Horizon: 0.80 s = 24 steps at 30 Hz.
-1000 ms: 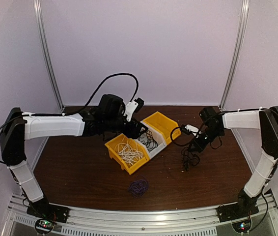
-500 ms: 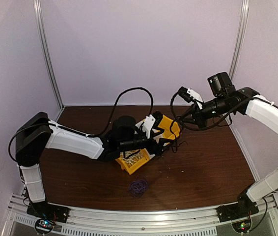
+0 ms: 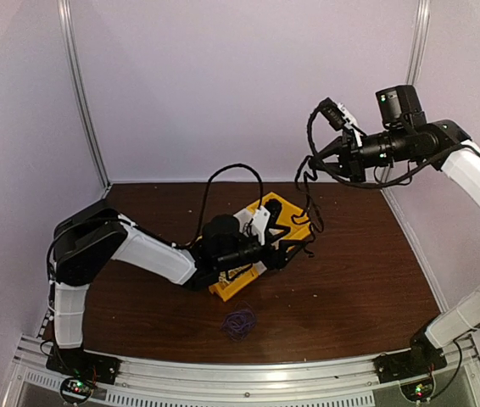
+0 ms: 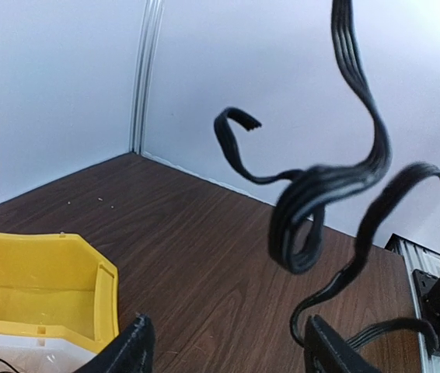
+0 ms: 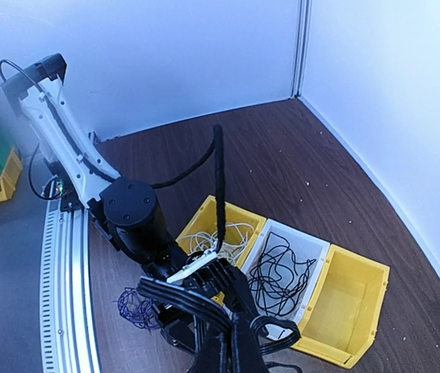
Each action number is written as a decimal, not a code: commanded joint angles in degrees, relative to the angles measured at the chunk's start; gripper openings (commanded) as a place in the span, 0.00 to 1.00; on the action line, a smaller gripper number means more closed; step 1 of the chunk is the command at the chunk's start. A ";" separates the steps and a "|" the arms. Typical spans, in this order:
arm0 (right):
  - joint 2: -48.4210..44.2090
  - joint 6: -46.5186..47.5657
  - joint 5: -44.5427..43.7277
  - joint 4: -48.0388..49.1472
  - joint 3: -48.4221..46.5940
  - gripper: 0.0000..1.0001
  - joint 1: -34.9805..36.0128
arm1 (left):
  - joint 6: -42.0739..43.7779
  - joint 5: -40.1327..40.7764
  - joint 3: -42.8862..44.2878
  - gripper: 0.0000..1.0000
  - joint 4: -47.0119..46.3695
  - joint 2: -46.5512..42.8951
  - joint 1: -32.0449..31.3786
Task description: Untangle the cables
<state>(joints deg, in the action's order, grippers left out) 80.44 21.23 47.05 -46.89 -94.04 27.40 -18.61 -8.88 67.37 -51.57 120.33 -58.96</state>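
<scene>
The right end effector point(image 3: 325, 163), clamped on a black cable point(image 4: 325, 177), has lifted high above the surface point(image 3: 350, 280), the cord hanging loose in the air as the left end effector point(image 3: 291, 250), jaws apart, closes in on its dangling loops, apparently to tease it free.

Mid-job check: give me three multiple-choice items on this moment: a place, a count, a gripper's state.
1. Where is the purple cable? A in a bin; B on the table, in front of the bins; C in a gripper.
2. How many bins? A one; B two; C three.
3. The right gripper is: A raised, shut on a black cable; B open, empty; C resting on the table.
Answers: B, it lies coiled on bare wood; C, the right wrist view shows three abreast; A, the cable hangs from it.
</scene>
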 commanded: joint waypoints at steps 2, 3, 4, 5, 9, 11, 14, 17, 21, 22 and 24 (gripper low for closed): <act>3.85 -1.84 -0.84 2.80 -3.45 0.00 0.11 | -0.82 3.66 -5.99 0.70 -6.80 -7.34 -0.20; 4.54 -2.02 -1.25 3.80 -3.51 0.00 0.07 | -0.37 5.58 -7.42 0.72 -5.40 -9.87 -0.20; 5.53 -2.38 -1.56 4.83 -3.64 0.00 0.05 | -0.34 7.54 -9.22 0.73 -3.53 -12.41 -0.24; 6.13 -2.74 -1.74 5.89 -3.87 0.00 0.10 | -0.74 11.56 -9.92 0.74 -0.62 -15.02 -0.27; 10.55 -4.33 -2.03 9.46 -5.50 0.00 0.11 | -3.31 23.85 -13.18 0.78 15.37 -24.42 -0.26; 13.10 -5.05 -1.76 10.78 -6.86 0.00 0.10 | -4.92 29.03 -15.82 0.79 20.95 -29.20 -0.26; 16.52 -6.24 -1.67 12.95 -8.56 0.00 0.20 | -7.47 35.39 -20.90 0.80 26.19 -35.31 -0.24; 19.80 -7.39 -2.13 14.67 -9.85 0.00 0.36 | -9.43 38.46 -26.26 0.81 27.88 -41.64 -0.23; 24.39 -7.07 -4.83 15.22 -12.43 0.00 1.47 | -12.04 41.24 -32.07 0.81 29.00 -49.92 -0.23; 25.46 -7.15 -4.93 15.58 -12.85 0.00 1.66 | -12.30 41.87 -33.17 0.81 29.45 -51.79 -0.26; 27.66 -7.52 -4.93 16.25 -13.79 0.00 2.10 | -12.91 43.07 -34.89 0.81 30.24 -54.93 -0.23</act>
<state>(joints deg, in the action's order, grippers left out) 104.81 14.76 43.86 -33.78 -104.90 28.29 -28.53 28.75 34.94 -22.65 71.40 -58.98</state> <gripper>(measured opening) 0.009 0.805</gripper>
